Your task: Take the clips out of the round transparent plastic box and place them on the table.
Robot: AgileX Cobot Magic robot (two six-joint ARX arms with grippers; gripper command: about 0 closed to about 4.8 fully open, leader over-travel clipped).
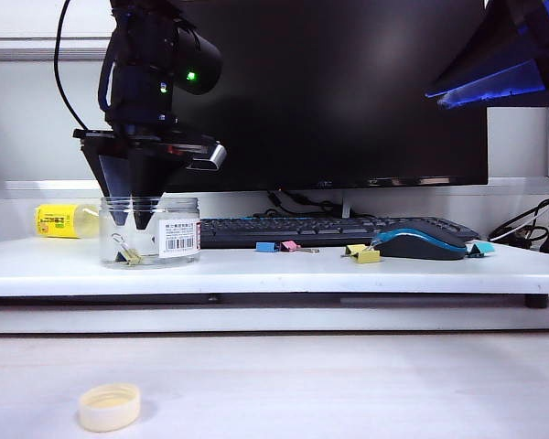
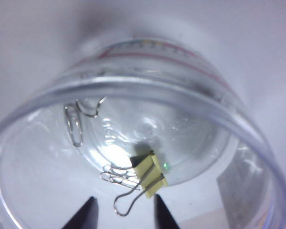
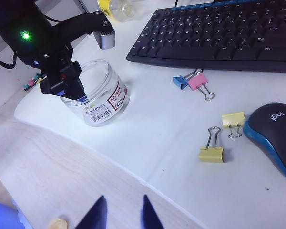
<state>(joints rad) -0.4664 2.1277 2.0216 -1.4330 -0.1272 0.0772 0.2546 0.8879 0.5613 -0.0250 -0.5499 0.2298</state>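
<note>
Because the round transparent plastic box [image 1: 150, 232] is nearly emptied, one yellow clip [image 2: 151, 174] is seen on its floor in the left wrist view, its silver wire handles tangled with loose wire loops beside it. The box stands upright on the white table [image 1: 274, 271], near its left end in the exterior view. Other clips already lie on the table in front of the keyboard [image 1: 329, 229]: a blue and pink pair [image 3: 191, 81] and two yellow ones [image 3: 211, 153] close to the mouse [image 3: 274, 136]. A cream lid [image 1: 109, 406] sits on the lower wood-look surface.

The left gripper [image 2: 124, 212] reaches down into the box mouth, its two dark tips parted about halfway and gripping nothing; the yellow clip lies just beyond them, with one wire handle between the tips. The likely risks are that the tips close on the thin handle alone, letting the clip swing or drop, or that they push against the box wall and tip the light jar.

The right gripper [image 3: 121, 212] hangs open and empty over the table's front edge, well apart from the box.
</note>
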